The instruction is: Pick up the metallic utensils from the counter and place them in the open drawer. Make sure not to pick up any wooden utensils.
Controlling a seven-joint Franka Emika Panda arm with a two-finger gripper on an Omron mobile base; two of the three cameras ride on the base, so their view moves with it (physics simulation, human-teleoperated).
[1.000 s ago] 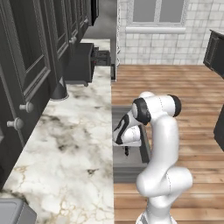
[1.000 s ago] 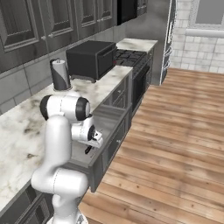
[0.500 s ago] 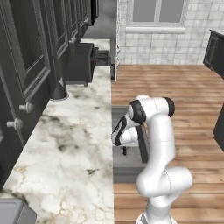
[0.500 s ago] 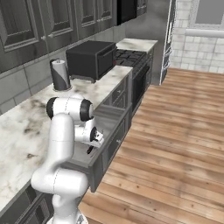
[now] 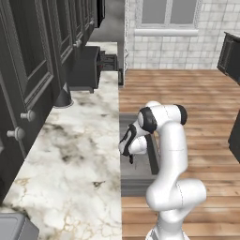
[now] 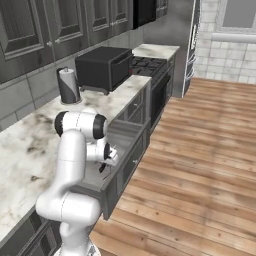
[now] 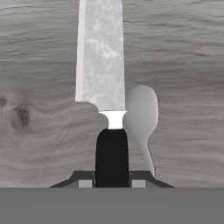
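While pincer-held — knife (image 7: 101, 65) beside spoon (image 7: 141, 110)

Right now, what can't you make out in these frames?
- Knife handle end, hand view: hidden between the gripper fingertips and cut by the bottom band.
- Spoon handle end, hand view: hidden behind the fingertip.
- Drawer contents, left base view: blocked by the arm; too small.

My arm bends down over the open drawer (image 6: 131, 134), which sticks out from the counter (image 6: 45, 130). My gripper (image 6: 104, 167) hangs low inside the drawer, near its front end; too small to read the jaw state. Past the drawer on the counter: a dark canister (image 6: 68, 85), then a black microwave (image 6: 102, 67).
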